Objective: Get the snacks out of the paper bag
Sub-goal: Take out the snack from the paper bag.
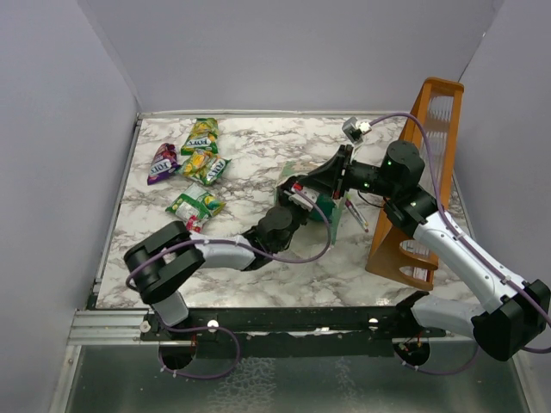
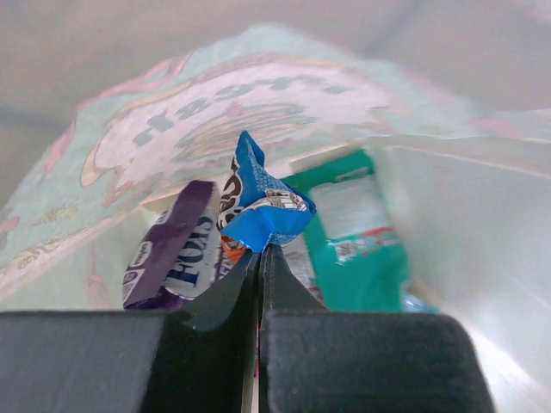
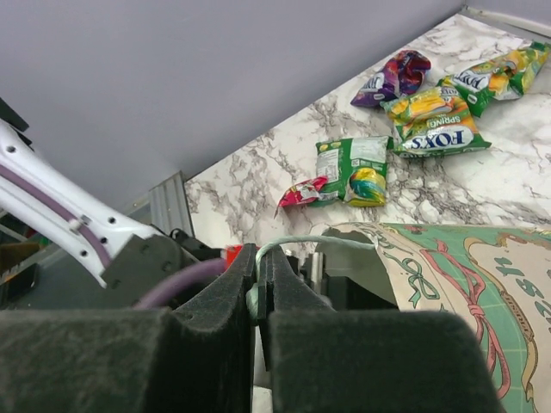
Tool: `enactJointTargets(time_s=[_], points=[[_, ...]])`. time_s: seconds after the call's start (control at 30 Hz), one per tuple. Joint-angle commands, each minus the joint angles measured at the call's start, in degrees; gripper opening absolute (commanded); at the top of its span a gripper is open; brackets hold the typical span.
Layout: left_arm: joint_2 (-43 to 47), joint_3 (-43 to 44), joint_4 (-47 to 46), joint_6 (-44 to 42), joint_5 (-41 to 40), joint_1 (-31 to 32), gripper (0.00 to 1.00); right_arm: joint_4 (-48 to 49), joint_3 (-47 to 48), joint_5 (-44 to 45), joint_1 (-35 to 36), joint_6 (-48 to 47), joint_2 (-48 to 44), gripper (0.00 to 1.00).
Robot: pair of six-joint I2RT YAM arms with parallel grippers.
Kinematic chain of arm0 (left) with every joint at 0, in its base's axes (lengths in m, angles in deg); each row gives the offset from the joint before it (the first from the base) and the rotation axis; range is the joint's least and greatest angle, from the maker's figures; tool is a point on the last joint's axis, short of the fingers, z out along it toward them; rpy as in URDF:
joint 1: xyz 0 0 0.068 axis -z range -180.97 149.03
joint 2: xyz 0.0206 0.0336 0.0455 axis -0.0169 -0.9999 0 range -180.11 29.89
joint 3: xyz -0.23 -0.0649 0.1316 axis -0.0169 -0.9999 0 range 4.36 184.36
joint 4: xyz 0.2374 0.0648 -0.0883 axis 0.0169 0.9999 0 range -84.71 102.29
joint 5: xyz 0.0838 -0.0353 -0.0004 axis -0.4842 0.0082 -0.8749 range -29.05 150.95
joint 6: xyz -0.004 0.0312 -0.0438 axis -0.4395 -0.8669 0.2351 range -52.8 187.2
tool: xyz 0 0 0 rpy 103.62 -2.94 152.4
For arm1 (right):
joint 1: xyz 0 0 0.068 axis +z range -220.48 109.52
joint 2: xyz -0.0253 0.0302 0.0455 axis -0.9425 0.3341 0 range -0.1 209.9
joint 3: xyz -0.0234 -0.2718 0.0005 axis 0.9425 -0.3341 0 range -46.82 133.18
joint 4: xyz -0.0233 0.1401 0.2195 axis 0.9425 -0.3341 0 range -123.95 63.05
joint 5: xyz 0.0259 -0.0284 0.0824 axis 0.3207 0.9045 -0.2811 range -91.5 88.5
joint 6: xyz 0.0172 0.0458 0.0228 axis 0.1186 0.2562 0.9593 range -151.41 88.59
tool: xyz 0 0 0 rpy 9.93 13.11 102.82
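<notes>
Left hand point(image 2: 260, 251) clamps blue snack point(image 2: 263, 205) in paper bag point(image 2: 172, 129); right hand point(image 3: 260, 258) clamps handle point(image 3: 297, 242); marble tabletop point(image 1: 258, 155), grey walls point(image 1: 301, 52).

paper bag point(image 2: 155, 129) crowded with snacks point(image 2: 176, 249) (tight), rack point(image 1: 385, 248) close right

White links and black joint housings make both arms — left arm point(image 1: 219, 252) at 7 o'clock, right arm point(image 1: 456, 245) at 4 o'clock. A purple cable point(image 1: 297, 257) loops along each. Left tool point(image 2: 260, 251) and right tool point(image 3: 258, 251) have matte black fingers point(image 2: 215, 301).
</notes>
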Motion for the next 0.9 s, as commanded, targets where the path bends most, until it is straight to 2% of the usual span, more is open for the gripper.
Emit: enactJointTargets(time_s=[0.0, 0.27, 0.33, 0.5, 0.6, 0.73, 0.87], points=[[10.3, -2.0, 12.6, 7.6, 16.8, 0.1, 0.00, 1.4, 0.8, 1.7, 0.4, -1.2, -0.9, 0.02], [28.6, -7.1, 33.8, 16.3, 38.6, 0.2, 0.00, 2.4, -0.9, 3.6, 0.4, -1.9, -0.7, 0.01], [33.3, -7.7, 39.6, 17.5, 41.4, 0.3, 0.00, 2.4, -1.0, 3.8, 0.4, -2.0, -0.5, 0.01], [47.0, -6.6, 53.8, 17.6, 41.6, 0.3, 0.00, 2.7, -1.5, 4.2, 0.4, -2.3, -0.4, 0.01], [54.0, -3.7, 62.3, 14.5, 40.1, 0.3, 0.00, 2.6, -1.4, 4.3, 0.4, -2.5, -0.2, 0.01], [61.1, 1.9, 71.7, 9.6, 35.4, 0.3, 0.00, 2.3, -1.1, 4.2, 0.4, -2.8, -0.1, 0.01], [65.6, 6.4, 75.3, 6.9, 27.5, 0.3, 0.00, 2.2, -1.2, 4.2, 0.4, -2.6, -0.2, 0.01]])
